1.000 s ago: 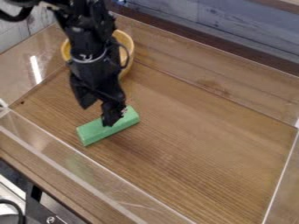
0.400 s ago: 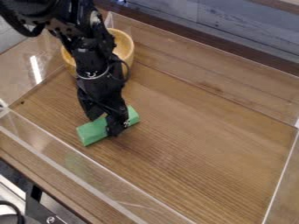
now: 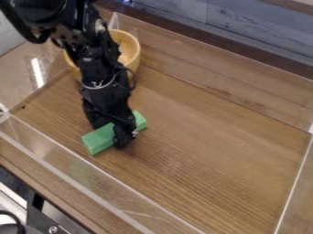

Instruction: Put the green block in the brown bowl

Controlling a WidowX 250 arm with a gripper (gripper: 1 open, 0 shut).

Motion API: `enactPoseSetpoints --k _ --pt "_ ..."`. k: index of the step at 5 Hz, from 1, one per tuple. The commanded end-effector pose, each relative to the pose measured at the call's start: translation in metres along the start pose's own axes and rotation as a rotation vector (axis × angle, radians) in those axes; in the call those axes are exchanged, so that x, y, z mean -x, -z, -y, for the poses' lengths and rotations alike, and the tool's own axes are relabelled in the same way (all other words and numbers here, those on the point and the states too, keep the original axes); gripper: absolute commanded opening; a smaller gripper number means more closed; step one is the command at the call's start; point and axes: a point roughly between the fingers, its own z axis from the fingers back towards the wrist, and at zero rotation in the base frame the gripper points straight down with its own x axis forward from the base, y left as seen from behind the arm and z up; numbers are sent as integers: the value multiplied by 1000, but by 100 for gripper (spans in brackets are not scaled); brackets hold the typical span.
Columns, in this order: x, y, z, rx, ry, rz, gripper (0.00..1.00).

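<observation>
Wooden tabletop [image 3: 221,137] with raised edges carries a light-brown round bowl [image 3: 137,47] toward the back left, partly behind a black robot arm [image 3: 91,32] whose gripper [image 3: 113,132], jaws closed, is around the bright green rectangular block [image 3: 101,140] near the left front edge.

Prob. lab/workshop bench: wood tabletop [image 3: 226,137], black cables [image 3: 13,219] at edge.
</observation>
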Motion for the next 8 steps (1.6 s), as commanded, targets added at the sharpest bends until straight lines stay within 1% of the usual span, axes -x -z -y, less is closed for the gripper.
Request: enactPoseSetpoints --k 1,2,3,4,6,8 --pt "1 -10 0 -5 17 41 100" --pt "-1 -10 -5 8 38 42 0" --pt "-2 -9 -10 24 45 53 0" --pt "0 -14 -3 41 36 62 0" --pt "3 -22 10 63 36 70 0" --pt "7 -26 4 65 -10 78 0"
